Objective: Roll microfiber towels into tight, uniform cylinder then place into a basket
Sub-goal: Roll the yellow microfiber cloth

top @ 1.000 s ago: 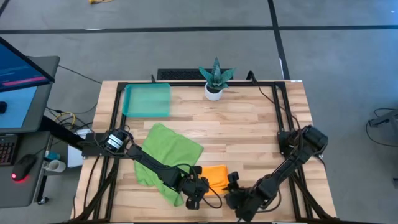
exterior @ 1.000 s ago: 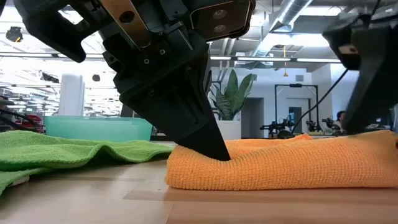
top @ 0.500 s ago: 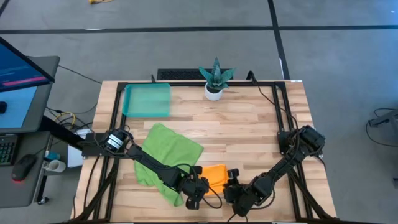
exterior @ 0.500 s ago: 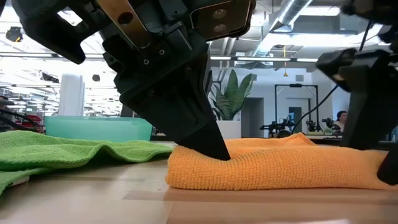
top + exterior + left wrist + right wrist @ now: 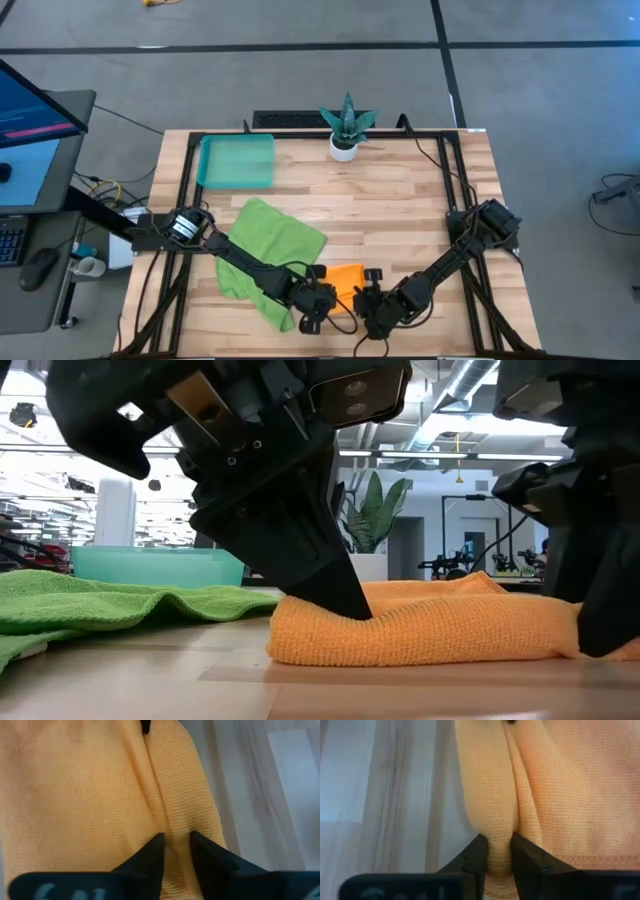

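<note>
The orange towel lies bunched in a thick fold on the table near its near edge; it also shows in the low view. My left gripper is opening at its left end, and my right gripper is shut on its right end. The lime green towel lies spread and rumpled to the left, under my left arm. The teal basket stands at the far left. My left gripper is letting go of a raised fold at the orange towel's left end between its two fingers. The fingers slant down from the table's left. The towel lies on the table. My right gripper pinches a thick rolled ridge at the towel's right end between its two fingers. It comes from the table's right, its fingers low over the table. The towel lies on the table.
A small white pot with a green spiky plant stands at the far edge, right of the basket. Bare wood lies between the towels and the far edge. A desk with a monitor is beyond the table's left side.
My right gripper has come down and gone toward the table's left, onto the orange towel's right end. My left gripper has stayed on the towel's left end. The towel has stayed on the table.
</note>
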### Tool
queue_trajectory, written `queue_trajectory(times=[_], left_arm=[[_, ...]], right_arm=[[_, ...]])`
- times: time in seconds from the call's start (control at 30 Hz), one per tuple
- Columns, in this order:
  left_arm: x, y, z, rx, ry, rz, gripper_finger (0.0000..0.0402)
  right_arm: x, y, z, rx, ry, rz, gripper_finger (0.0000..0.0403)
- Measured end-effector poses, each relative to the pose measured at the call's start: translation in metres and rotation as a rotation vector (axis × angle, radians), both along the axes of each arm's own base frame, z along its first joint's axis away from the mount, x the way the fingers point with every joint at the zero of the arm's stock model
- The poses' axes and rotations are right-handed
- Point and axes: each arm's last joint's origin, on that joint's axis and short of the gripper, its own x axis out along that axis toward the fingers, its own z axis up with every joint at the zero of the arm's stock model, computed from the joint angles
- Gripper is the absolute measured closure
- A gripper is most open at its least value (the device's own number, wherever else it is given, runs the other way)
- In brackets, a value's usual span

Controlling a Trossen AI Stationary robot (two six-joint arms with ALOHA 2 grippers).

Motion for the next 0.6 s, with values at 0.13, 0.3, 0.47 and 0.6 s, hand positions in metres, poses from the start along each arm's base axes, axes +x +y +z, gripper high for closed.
queue_trajectory(times=[0.13,0.3,0.47,0.6], left_arm=[[0.001,0.002,0.004,0.008,-0.01,-0.015,0.027],[-0.005,0.008,0.022,0.018,0.002,-0.032,0.0248],[-0.015,0.003,0.043,0.101,-0.041,-0.068,0.0247],[-0.021,-0.015,0.043,0.163,-0.102,-0.133,0.0248]], right_arm=[[0.0,0.0,0.0,0.004,0.006,-0.001,0.0339],[0.0,0.0,0.0,0.02,0.009,-0.028,0.0347],[0.0,0.0,0.0,0.027,0.01,-0.043,0.0348],[0.0,0.0,0.0,0.036,0.009,-0.064,0.0349]])
